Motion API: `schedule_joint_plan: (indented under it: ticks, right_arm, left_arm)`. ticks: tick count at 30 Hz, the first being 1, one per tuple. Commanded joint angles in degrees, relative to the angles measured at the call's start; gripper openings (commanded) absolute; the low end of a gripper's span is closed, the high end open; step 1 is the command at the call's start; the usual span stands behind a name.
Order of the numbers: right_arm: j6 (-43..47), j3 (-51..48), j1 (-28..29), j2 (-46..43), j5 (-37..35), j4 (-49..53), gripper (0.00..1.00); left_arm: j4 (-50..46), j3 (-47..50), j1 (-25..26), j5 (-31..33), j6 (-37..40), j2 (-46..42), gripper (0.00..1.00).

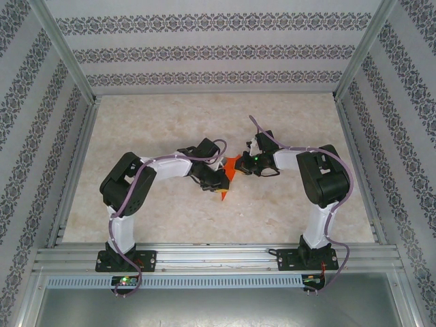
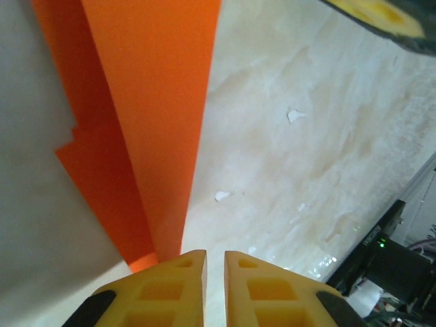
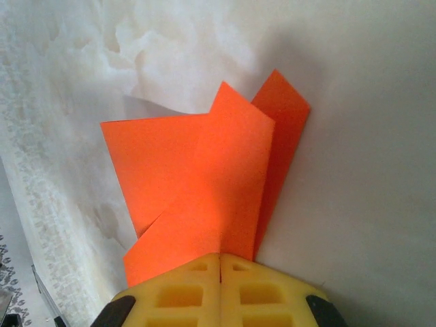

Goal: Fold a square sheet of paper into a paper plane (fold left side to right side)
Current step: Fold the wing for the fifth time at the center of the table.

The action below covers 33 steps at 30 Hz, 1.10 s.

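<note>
The orange-red sheet of paper (image 1: 231, 167) is folded into a slim, layered paper plane shape and held up between the two arms at the table's middle. My right gripper (image 3: 219, 255) is shut on its folded edge, and the paper (image 3: 204, 177) fans out ahead of the yellow fingers in overlapping flaps. My left gripper (image 2: 215, 253) stands slightly open, with bare table showing through the narrow gap between its fingers. The paper (image 2: 150, 102) runs along the outer side of that gripper's left finger (image 2: 170, 279), not between the jaws. From above, the left gripper (image 1: 218, 180) sits just left of the paper and the right gripper (image 1: 243, 164) just right of it.
The beige marbled table (image 1: 170, 129) is ringed by aluminium rails (image 1: 75, 170) and patterned walls. Small white flecks (image 2: 294, 115) lie on the surface. The right arm's base electronics (image 2: 385, 252) show at the lower right of the left wrist view.
</note>
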<state>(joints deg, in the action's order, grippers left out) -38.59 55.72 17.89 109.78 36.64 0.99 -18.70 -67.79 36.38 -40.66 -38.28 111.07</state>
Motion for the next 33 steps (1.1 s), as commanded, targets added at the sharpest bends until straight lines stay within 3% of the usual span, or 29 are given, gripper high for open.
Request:
schedule_joint_plan:
  ticks: [1,8,33]
  right_arm:
    - [1.4,-1.1,1.0,3.2,-3.5,3.6,0.0]
    - [1.5,-1.1,1.2,3.8,-3.7,4.1,0.0]
    - [2.1,-0.5,1.6,4.9,-4.6,5.9,0.0]
  left_arm:
    - [2.6,2.6,0.5,-3.8,-2.9,-2.0,0.13]
    - [6.3,4.2,0.6,-6.7,-4.9,-1.5,0.11]
    - [7.1,6.2,0.7,-7.2,-5.2,0.6,0.11]
